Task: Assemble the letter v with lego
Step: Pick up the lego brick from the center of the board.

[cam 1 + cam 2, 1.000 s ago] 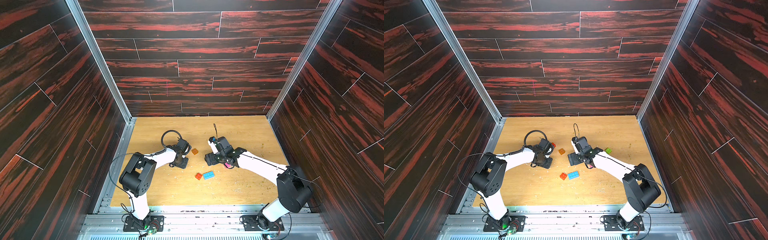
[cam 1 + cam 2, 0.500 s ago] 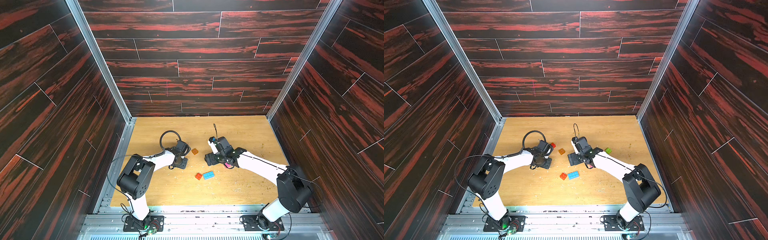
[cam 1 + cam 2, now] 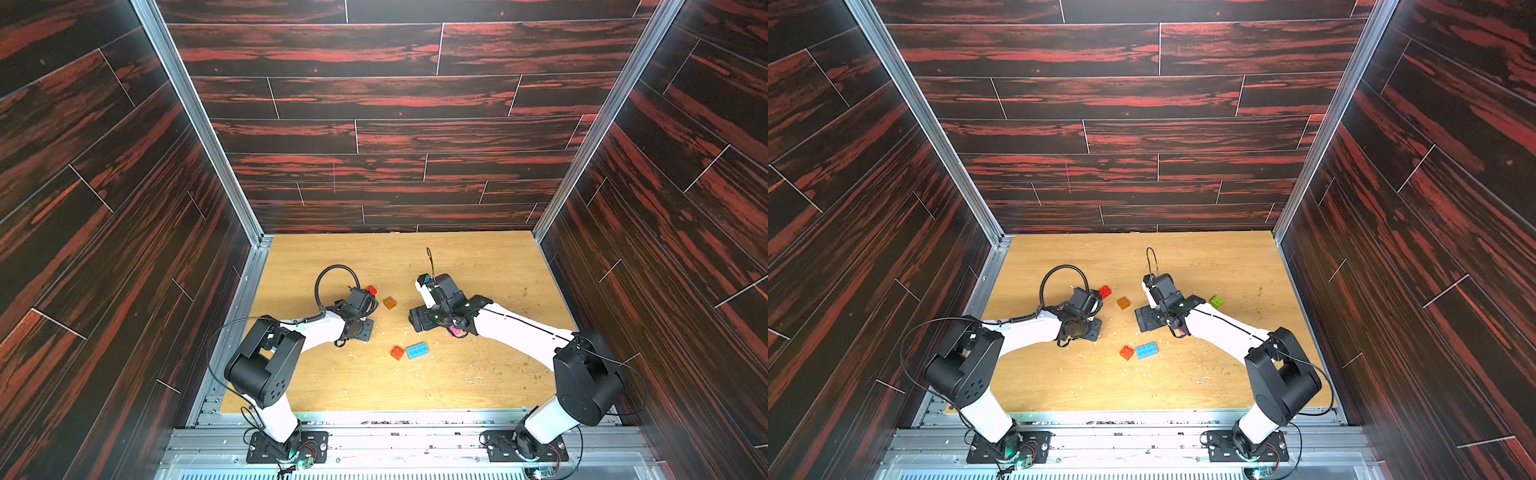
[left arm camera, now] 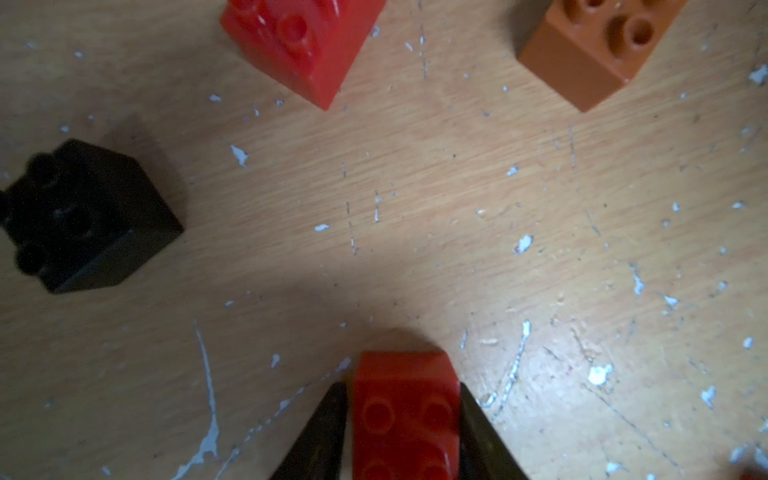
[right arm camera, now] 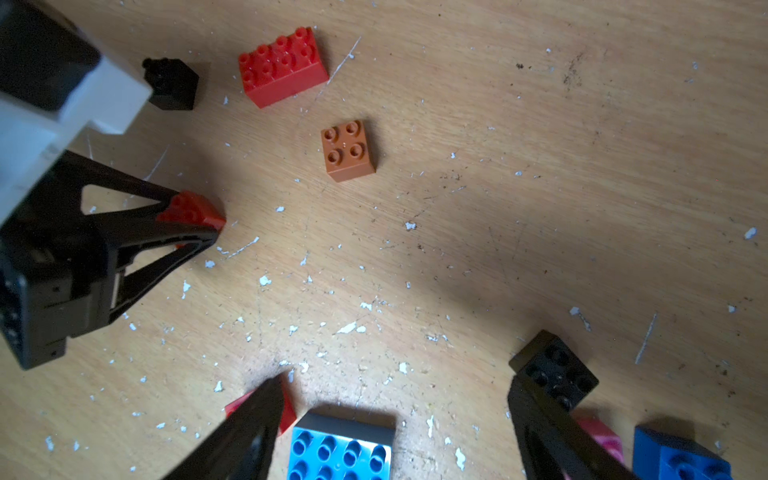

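My left gripper (image 4: 401, 388) is shut on a small red lego brick (image 4: 405, 415), low over the wooden table; in the right wrist view that brick (image 5: 191, 212) sits at its fingertips. In both top views this gripper (image 3: 362, 330) (image 3: 1092, 328) is left of centre. My right gripper (image 5: 399, 386) is open, its fingers either side of a light blue long brick (image 5: 340, 449) without touching it. A long red brick (image 5: 282, 66), an orange-brown brick (image 5: 348, 150) and a black brick (image 5: 172, 83) lie beyond the left gripper.
A second black brick (image 5: 555, 374), a pink brick (image 5: 602, 440) and a dark blue brick (image 5: 681, 457) lie by my right finger. A small red brick (image 3: 397, 352) touches the light blue one (image 3: 417, 350). A green brick (image 3: 1216, 301) lies behind the right arm. Dark walls enclose the table (image 3: 478, 257).
The left arm has shifted slightly with the red brick still in its grip. The right arm has not moved.
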`<state>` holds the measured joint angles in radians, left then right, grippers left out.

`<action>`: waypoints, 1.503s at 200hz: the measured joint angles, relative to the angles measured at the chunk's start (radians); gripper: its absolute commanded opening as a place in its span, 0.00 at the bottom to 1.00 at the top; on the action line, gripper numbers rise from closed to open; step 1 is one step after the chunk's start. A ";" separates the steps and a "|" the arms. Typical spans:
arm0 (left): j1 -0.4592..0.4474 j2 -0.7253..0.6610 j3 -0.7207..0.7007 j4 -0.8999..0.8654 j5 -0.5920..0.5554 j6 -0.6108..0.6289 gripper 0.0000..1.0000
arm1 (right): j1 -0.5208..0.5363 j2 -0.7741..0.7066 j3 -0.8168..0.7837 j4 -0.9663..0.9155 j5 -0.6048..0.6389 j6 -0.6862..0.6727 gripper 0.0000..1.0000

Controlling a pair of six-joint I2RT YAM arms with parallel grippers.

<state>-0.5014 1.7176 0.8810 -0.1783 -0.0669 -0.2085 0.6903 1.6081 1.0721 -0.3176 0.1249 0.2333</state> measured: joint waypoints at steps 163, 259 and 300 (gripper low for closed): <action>-0.014 -0.018 -0.002 -0.023 -0.009 -0.010 0.20 | 0.015 0.000 0.000 0.002 0.000 0.011 0.88; 0.201 -0.018 0.302 -0.268 0.013 0.068 0.20 | 0.034 0.000 0.000 0.004 0.007 -0.037 0.88; 0.222 -0.003 0.393 -0.345 -0.005 0.168 0.20 | 0.037 0.000 0.000 0.012 -0.001 -0.044 0.88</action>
<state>-0.2790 1.7145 1.2743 -0.5232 -0.0715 -0.0406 0.7269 1.6085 1.0721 -0.3058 0.1238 0.1894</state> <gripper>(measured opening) 0.362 0.877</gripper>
